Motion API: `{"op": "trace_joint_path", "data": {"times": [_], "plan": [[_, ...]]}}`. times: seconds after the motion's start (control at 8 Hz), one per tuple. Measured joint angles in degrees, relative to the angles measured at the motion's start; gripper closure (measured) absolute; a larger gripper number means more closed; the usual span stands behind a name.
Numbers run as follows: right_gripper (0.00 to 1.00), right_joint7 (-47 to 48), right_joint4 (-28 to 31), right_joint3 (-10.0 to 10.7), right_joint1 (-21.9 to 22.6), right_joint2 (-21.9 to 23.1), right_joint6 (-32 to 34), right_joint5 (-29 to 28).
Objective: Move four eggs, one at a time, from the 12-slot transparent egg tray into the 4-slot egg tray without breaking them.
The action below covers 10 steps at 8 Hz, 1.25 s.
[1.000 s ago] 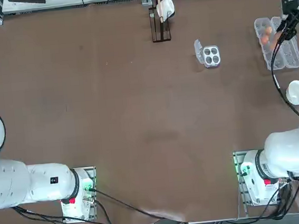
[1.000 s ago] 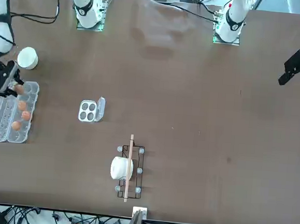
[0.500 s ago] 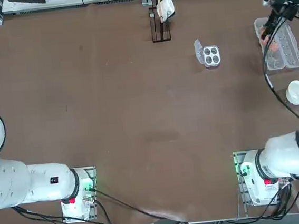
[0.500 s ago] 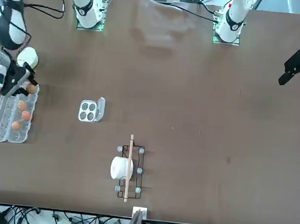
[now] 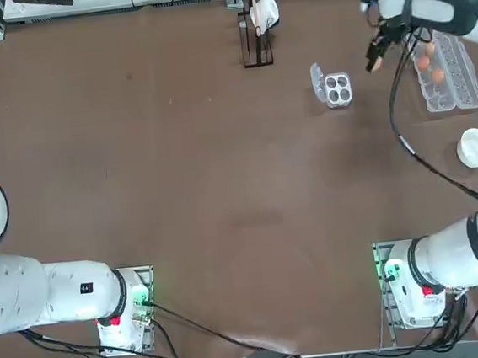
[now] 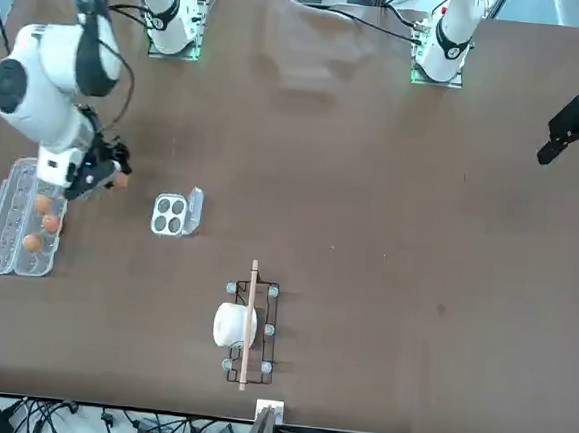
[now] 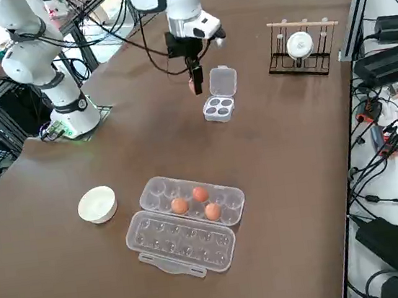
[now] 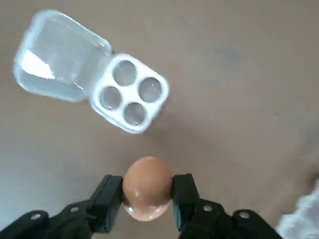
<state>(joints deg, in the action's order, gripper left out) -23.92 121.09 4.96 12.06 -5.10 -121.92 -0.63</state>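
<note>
Egg [image 8: 147, 194] sits clamped between the fingers of the right gripper [image 5: 375, 58], held in the air above bare table. Left to right in the top view: 4-slot egg tray [image 5: 337, 90], all cups empty, lid flap open; then the gripper just beside it; then the 12-slot transparent egg tray [image 5: 464, 90] with three eggs. Carry needs a short shift leftward over a cup.

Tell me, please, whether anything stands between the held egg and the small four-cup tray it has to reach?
Nothing visible does. The right end effector holds the egg above bare table, and the 4-slot egg tray lies open beyond it, all four cups empty.
</note>
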Motion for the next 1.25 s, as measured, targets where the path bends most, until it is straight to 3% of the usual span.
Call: {"op": "trace_joint_path", "data": {"times": [0.38,0.62,1.25], "plan": [[0.42,11.6,0.9,0.0,5.4,-2.9,-6.2,0.0],[0.42,15.8,1.2,0.1,6.9,-6.7,-11.4,0.0],[0.42,19.6,1.2,0.1,8.1,-11.2,-17.3,0.0]]}}
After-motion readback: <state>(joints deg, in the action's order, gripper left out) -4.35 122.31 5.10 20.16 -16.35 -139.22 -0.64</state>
